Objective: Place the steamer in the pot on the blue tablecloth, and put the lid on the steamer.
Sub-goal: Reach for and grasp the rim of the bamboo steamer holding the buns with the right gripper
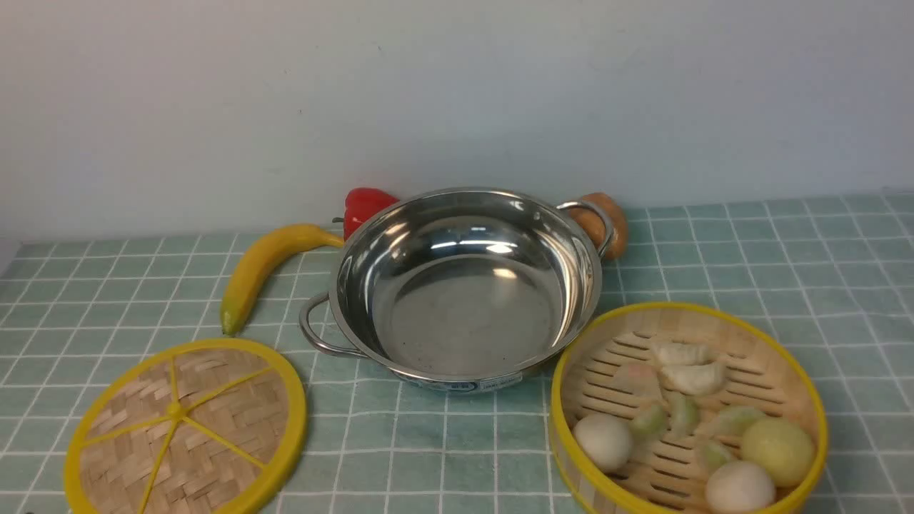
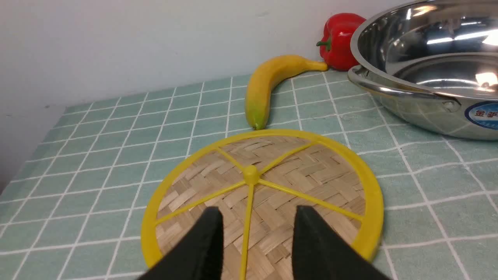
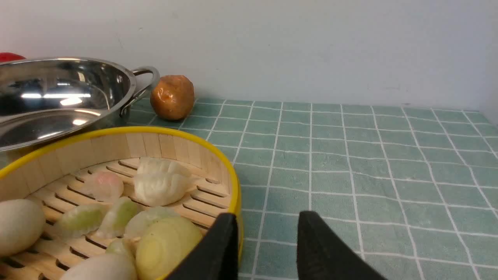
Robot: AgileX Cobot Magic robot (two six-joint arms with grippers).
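Observation:
The empty steel pot (image 1: 457,314) stands mid-table on the blue tablecloth (image 1: 750,257). The steamer (image 1: 685,321), holding dumplings and buns, sits on the cloth at the near right, beside the pot. The lid (image 1: 214,421) lies flat at the near left. Neither gripper shows in the front view. In the left wrist view my left gripper (image 2: 257,208) is open and empty short of the lid (image 2: 311,175), on its near side. In the right wrist view my right gripper (image 3: 267,213) is open and empty, with both fingers short of the steamer.
A banana (image 1: 260,268) lies left of the pot, with a red pepper (image 1: 364,203) behind the pot by the wall. A brown round food item (image 1: 607,221) sits behind the pot's right handle. The wall runs close behind.

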